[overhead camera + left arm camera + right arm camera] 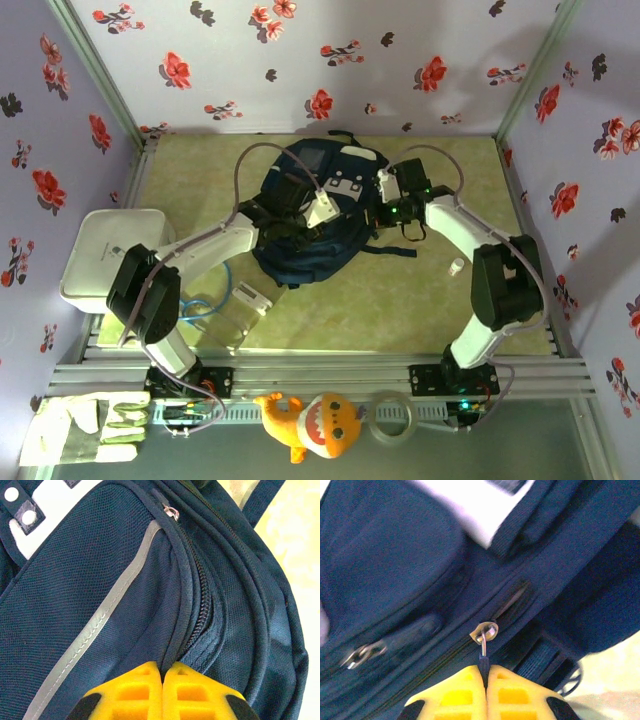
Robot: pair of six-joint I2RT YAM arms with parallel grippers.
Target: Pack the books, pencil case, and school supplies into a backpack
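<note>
While the backpack (300,255) lay on the table (400,310) toward its far edge, I saw my left gripper (162,675) pinching a fabric fold (172,645) beside its zipper (200,605), and my right gripper (484,674) clamped on a zipper pull (483,647).

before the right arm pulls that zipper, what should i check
1. Right gripper shut on the zipper pull: ok.
2. Left gripper pinching a fold of the backpack to brace it: ok.
3. Backpack lying on the table between both arms: ok.
4. Zipper track free of caught fabric: cannot tell, the right wrist view is blurred.
5. Strap webbing clear of the right gripper: not ok, it lies close beside it.
</note>
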